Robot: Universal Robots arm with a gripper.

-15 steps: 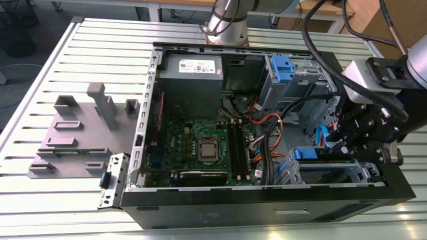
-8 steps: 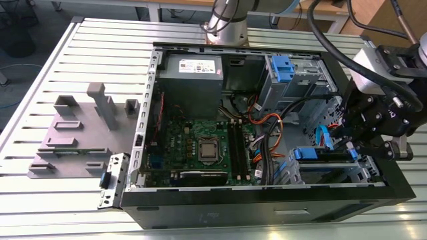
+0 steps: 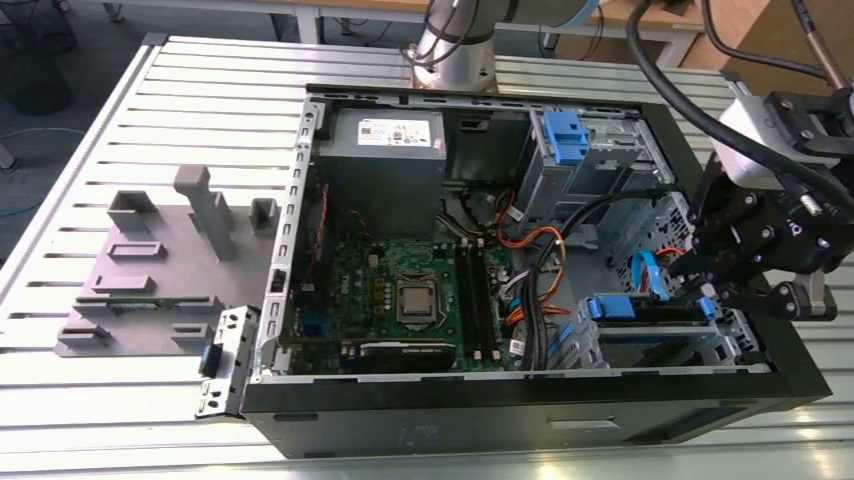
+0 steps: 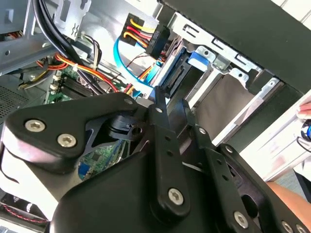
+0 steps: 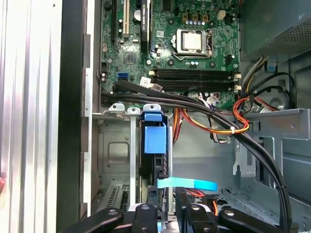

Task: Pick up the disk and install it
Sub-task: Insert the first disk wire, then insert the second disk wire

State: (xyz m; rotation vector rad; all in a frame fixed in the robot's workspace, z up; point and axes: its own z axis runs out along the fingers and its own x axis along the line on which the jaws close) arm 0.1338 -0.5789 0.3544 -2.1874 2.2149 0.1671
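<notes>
The disk (image 5: pixel 154 138) stands on edge in the drive cage at the front corner of the open computer case (image 3: pixel 534 405). Its blue carrier tab faces the motherboard. In the exterior view the blue carrier (image 3: pixel 625 306) shows in the cage on the exterior view's right. My gripper (image 3: pixel 707 292) hangs just beside that cage. In both wrist views the fingers (image 5: pixel 146 213) close in on the rear end of the disk (image 4: pixel 176 73); the gripper (image 4: pixel 170 104) is part open. The disk's label is hidden.
A bundle of black, orange and yellow cables (image 5: pixel 214 114) and a light blue flat cable (image 5: pixel 187 184) cross close to the cage. A second blue bracket (image 3: pixel 563 135) sits in the upper bay. A grey slotted stand (image 3: pixel 160 260) lies on the table (image 3: pixel 200 90). A person's arm (image 4: pixel 291 194) is near the case.
</notes>
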